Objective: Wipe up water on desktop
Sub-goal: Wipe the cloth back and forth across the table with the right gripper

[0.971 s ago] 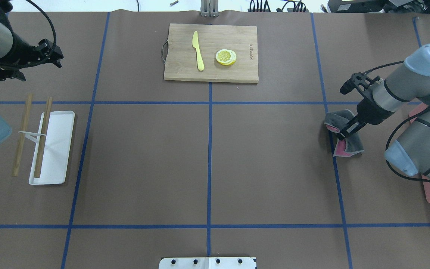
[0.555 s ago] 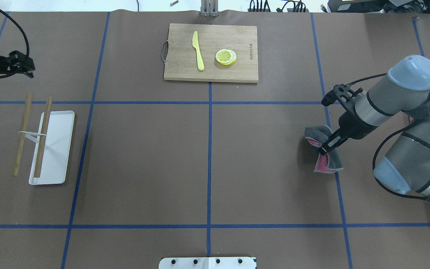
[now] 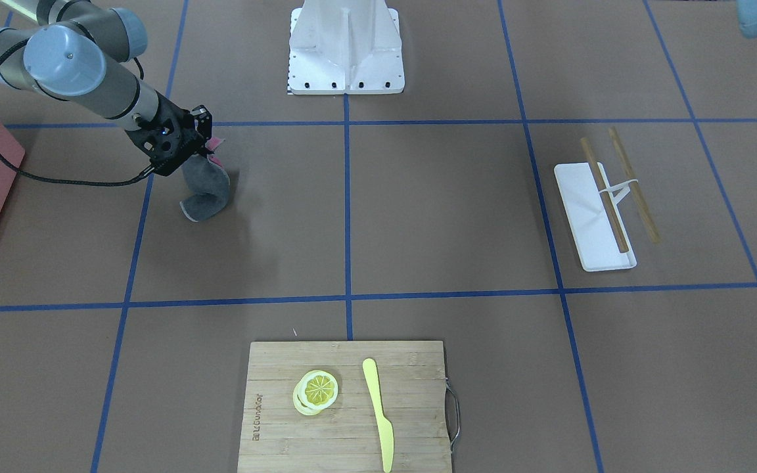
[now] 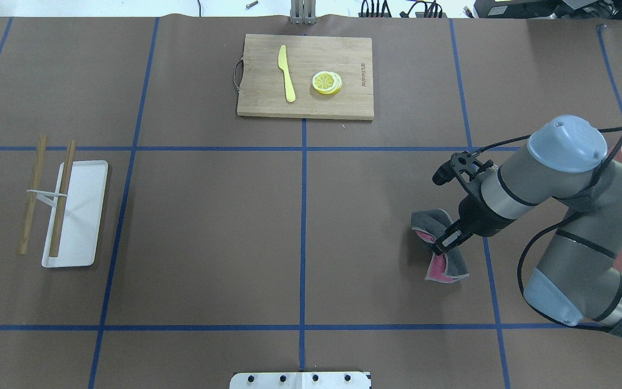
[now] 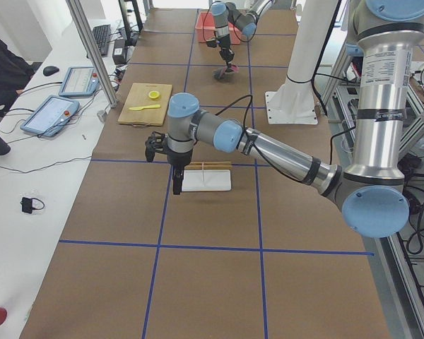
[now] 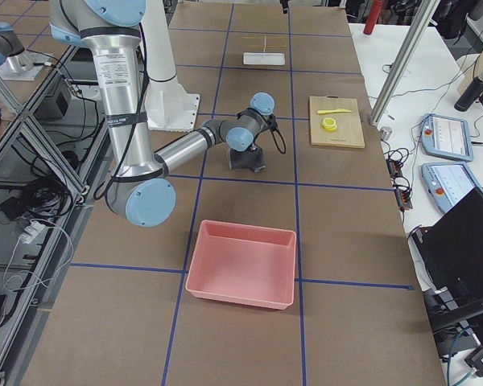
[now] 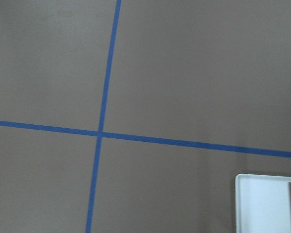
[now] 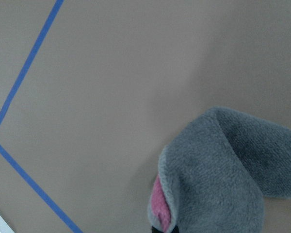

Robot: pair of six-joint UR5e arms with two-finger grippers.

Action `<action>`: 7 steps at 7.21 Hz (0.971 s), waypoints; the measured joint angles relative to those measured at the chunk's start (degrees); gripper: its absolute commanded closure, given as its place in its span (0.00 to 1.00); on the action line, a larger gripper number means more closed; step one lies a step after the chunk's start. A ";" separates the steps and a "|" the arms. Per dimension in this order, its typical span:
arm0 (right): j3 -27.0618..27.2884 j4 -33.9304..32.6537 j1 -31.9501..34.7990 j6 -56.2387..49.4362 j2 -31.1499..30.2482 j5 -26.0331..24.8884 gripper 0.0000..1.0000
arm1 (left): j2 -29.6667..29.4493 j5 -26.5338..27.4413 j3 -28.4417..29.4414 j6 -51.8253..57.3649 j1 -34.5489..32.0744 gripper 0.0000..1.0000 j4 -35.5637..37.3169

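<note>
The desktop (image 4: 208, 227) is matte brown with blue tape lines; I see no water on it. My right gripper (image 4: 443, 246) is shut on a grey cloth with a pink underside (image 4: 450, 266), which hangs from it down toward the desktop's right part. The cloth also shows in the front-facing view (image 3: 204, 190) and fills the lower right of the right wrist view (image 8: 223, 174). My left gripper (image 5: 175, 185) points down beside the white tray (image 5: 206, 180); I cannot tell whether it is open or shut. It is outside the overhead view.
A bamboo cutting board (image 4: 257, 102) at the back centre holds a yellow knife (image 4: 286, 73) and lemon slices (image 4: 326, 82). The white tray (image 4: 81, 216) with chopsticks (image 4: 61, 197) lies at the left. A pink bin (image 6: 241, 265) stands at the right end.
My right gripper has carried the cloth leftward and nearer the robot's side. My left arm has withdrawn to the left, out of the overhead view.
</note>
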 measured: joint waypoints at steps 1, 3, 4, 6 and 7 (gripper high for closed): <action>0.93 0.00 -0.59 0.26 -1.71 -0.49 1.00 | 0.58 -1.15 1.07 2.72 -1.32 0.02 -0.01; 1.02 -0.02 0.15 -0.61 -4.69 -0.52 1.00 | 0.79 -1.75 1.97 4.05 -1.90 0.02 -0.12; -0.05 -0.06 1.75 -2.39 -5.72 -0.30 1.00 | 0.76 -1.74 2.08 4.15 -1.92 0.02 -0.14; -4.66 -0.20 7.37 -7.83 -5.94 1.26 1.00 | 0.69 -1.59 2.16 4.09 -2.00 0.02 -0.14; -7.72 -0.26 10.98 -11.11 -5.50 2.78 1.00 | 0.67 -1.59 2.15 3.95 -2.02 0.02 -0.12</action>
